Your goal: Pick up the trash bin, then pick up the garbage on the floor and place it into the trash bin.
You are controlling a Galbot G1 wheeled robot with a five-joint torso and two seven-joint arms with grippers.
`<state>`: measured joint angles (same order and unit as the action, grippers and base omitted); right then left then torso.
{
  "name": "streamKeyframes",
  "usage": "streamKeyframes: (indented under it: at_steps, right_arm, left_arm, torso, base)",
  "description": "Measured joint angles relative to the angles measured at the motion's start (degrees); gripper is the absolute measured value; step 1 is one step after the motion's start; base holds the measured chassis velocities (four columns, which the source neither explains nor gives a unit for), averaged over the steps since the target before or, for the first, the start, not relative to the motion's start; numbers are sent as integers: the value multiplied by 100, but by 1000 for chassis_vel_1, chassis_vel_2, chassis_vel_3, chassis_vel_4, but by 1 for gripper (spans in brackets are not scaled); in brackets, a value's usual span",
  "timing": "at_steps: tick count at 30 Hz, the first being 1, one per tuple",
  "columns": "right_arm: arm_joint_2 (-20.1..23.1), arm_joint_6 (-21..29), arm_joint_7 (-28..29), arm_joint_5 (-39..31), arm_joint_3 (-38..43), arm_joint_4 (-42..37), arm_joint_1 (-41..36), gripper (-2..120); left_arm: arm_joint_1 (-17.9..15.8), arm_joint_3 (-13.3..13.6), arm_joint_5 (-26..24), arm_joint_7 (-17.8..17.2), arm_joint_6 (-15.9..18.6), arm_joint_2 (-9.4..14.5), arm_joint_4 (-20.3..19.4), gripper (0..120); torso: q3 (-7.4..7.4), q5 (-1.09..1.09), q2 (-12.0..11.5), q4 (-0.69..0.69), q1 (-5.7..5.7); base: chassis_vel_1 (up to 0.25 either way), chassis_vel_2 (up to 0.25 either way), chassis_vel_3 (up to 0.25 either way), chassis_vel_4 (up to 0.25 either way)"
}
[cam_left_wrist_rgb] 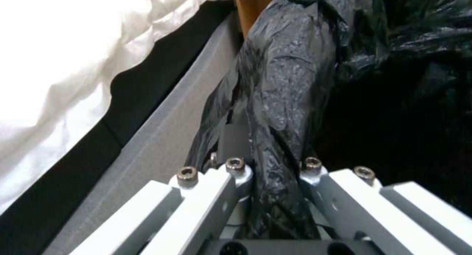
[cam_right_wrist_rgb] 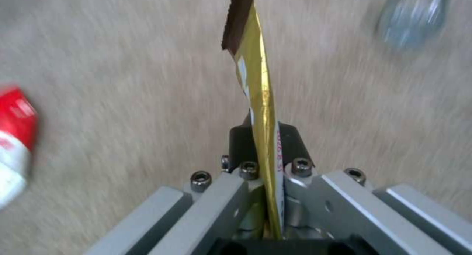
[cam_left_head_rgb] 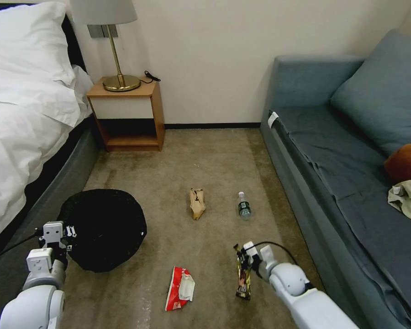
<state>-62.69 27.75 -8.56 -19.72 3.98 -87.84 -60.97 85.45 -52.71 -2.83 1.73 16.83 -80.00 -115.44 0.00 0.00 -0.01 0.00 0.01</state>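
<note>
Head view: snack wrapper (cam_left_head_rgb: 243, 278) hanging lengthwise

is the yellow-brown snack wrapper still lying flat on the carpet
No, the right gripper is shut on the snack wrapper, which stands edge-on between its fingers, above the carpet.

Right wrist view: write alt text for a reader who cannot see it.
The right gripper is shut on a yellow-brown snack wrapper, seen edge-on above beige carpet. A red-and-white wrapper lies at one edge, a clear plastic bottle at another.
</note>
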Motion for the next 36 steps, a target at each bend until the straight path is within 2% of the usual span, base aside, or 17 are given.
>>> streamKeyframes:
  at_steps: [7, 13, 15, 16, 19, 20, 22, 24, 26, 27, 30, 31, 33, 36]
  right_arm:
    - [456, 94, 268, -673, -337, -930, 297, 0]
    - [552, 119, 350, -899, -513, -1282, 449, 0]
    - [637, 53, 579, -1318, -1002, -1613, 854, 0]
    - [637, 53, 579, -1318, -1002, -1613, 854, 0]
    - [615, -256, 829, -1695, -1756, -1544, 1679, 0]
    - [615, -256, 829, -1695, -1756, -1544, 1679, 0]
    - [474, -408, 955, -2029, -2187, -1339, 2250, 0]
    - [439, -432, 966, -2079, -2257, -1293, 2339, 0]
    - [153, -603, 999, -2303, -2682, -974, 2769, 0]
    - [153, -603, 999, -2303, -2682, -974, 2769, 0]
    - [-410, -740, 1075, -2522, -3150, -585, 3118, 0]
    - [-410, -740, 1075, -2522, -3150, -585, 3118, 0]
    - [-848, -842, 1114, -2676, -3494, -330, 3328, 0]
    - [-1096, -913, 1146, -2707, -3671, -161, 3421, 0]
  left_arm:
    - [64, 54, 28, 0, -21, -102, -68, 4]
    - [85, 102, 60, 0, -30, -174, -100, 4]
    - [96, 179, 161, 0, -44, -282, -162, 4]
    - [96, 179, 161, 0, -44, -282, -162, 4]
    - [102, 257, 258, 0, -45, -392, -213, 4]
    - [102, 257, 258, 0, -45, -392, -213, 4]
    - [118, 280, 274, 0, -53, -434, -214, 4]
    - [121, 280, 274, 0, -58, -441, -210, 4]
    - [122, 276, 276, 0, -93, -477, -158, 4]
    - [122, 276, 276, 0, -93, -477, -158, 4]
    - [97, 271, 277, 18, -125, -535, -91, 4]
    - [97, 271, 277, 18, -125, -535, -91, 4]
    - [51, 272, 277, 22, -131, -572, -48, 4]
    - [16, 273, 276, 24, -132, -584, -29, 4]
  torso:
    - [0, 1, 0, 0, 0]
    - [0, 0, 1, 0, 0]
    - [0, 0, 1, 0, 0]
    - [0, 0, 1, 0, 0]
    - [0, -1, 1, 1, 0]
    - [0, -1, 1, 1, 0]
    - [0, 0, 1, 2, 0]
    - [0, -1, 1, 1, 0]
    - [0, 0, 1, 0, 0]
    - [0, 0, 1, 0, 0]
    - [0, 0, 1, 1, 0]
    - [0, 0, 1, 1, 0]
    - [0, -2, 1, 2, 0]
    - [0, -1, 1, 2, 0]
  base:
    - [0, 0, 0, 0]
    - [0, 0, 0, 0]
    - [0, 0, 0, 0]
    - [0, 0, 0, 0]
    - [0, 0, 0, 0]
    - [0, 0, 0, 0]
    - [0, 0, 0, 0]
    - [0, 0, 0, 0]
    - [0, 0, 0, 0]
    - [0, 0, 0, 0]
    - [0, 0, 0, 0]
    - [0, 0, 0, 0]
    - [0, 0, 0, 0]
    - [0, 0, 0, 0]
